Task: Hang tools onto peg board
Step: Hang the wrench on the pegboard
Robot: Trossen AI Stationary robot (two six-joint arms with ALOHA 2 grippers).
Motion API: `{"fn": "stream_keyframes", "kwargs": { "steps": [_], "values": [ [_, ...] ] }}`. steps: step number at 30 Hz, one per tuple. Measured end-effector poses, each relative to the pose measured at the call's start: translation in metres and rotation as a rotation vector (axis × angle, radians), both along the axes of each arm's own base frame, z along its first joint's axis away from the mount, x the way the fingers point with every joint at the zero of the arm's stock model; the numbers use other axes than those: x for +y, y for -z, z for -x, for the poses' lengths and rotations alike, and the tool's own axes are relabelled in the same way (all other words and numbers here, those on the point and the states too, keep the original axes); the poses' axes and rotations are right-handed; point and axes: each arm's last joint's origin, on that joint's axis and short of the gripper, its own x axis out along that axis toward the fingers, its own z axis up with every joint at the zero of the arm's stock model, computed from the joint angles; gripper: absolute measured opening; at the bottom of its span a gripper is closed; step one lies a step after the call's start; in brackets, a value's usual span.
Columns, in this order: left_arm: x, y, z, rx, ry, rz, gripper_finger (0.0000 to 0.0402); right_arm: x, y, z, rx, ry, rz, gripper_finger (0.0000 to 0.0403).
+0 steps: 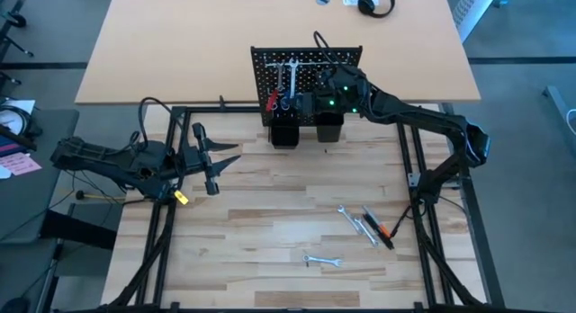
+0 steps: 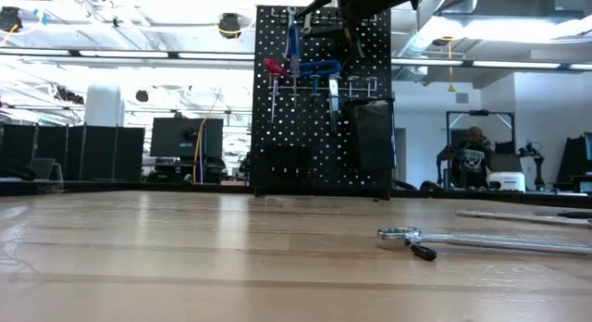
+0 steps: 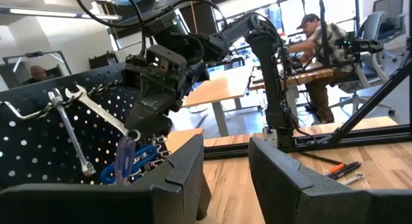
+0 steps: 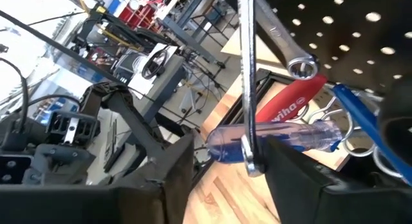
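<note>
The black peg board [image 1: 306,66] stands at the table's far middle with two black cups [image 1: 284,131] at its base. On it hang silver wrenches [image 3: 71,134], a red-handled tool [image 4: 290,102] and a blue-handled screwdriver [image 4: 270,139]. My right gripper [image 1: 304,102] is open at the board's front. The lower end of a silver wrench [image 4: 248,108] stands between its fingers [image 4: 302,179]. This wrench slants from its hook toward the gripper in the left wrist view [image 3: 106,114]. My left gripper [image 1: 225,158] is open and empty over the table's left side. My right gripper is open with the slanting wrench's lower ring end [image 4: 252,167] in the gap between its fingers, which come level at the board from the right. I cannot tell whether a finger touches the wrench.
Two silver wrenches [image 1: 353,221] and an orange-and-black tool [image 1: 382,228] lie on the table's right near part, and a small wrench [image 1: 321,259] lies nearer the front edge. The black frame rails [image 1: 409,160] run along the table's sides. People show in the room beyond.
</note>
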Motion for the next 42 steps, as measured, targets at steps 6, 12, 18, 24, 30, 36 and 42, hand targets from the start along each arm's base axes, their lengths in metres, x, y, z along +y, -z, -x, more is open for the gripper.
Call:
{"fn": "stream_keyframes", "kwargs": {
  "steps": [6, 12, 18, 24, 30, 36, 42],
  "values": [
    [0.0, 0.0, 0.0, 0.002, 0.0, 0.0, 0.0115, 0.003, 0.0, -0.001, -0.005, -0.047, -0.01, 0.0219],
    [0.0, 0.0, 0.0, 0.002, 0.0, 0.0, 0.0115, 0.007, 0.002, -0.002, 0.008, -0.056, -0.048, 0.0223],
    [0.0, 0.0, 0.0, 0.002, 0.0, 0.001, 0.0115, 0.01, 0.009, 0.0, 0.081, -0.082, -0.09, 0.0223],
    [0.0, 0.0, 0.0, 0.001, 0.0, 0.003, 0.0115, 0.017, 0.009, -0.003, 0.082, -0.104, -0.087, 0.0223],
    [0.0, 0.0, 0.0, 0.001, 0.001, 0.003, 0.0115, 0.02, 0.009, -0.004, 0.082, -0.118, -0.085, 0.0223],
    [0.0, 0.0, 0.0, 0.001, 0.0, 0.003, 0.0115, 0.037, -0.006, 0.003, 0.059, -0.194, 0.001, 0.0223],
    [0.0, 0.0, 0.0, 0.002, 0.0, 0.001, 0.0115, 0.085, -0.021, 0.01, 0.067, -0.323, 0.146, 0.0219]
  ]
}}
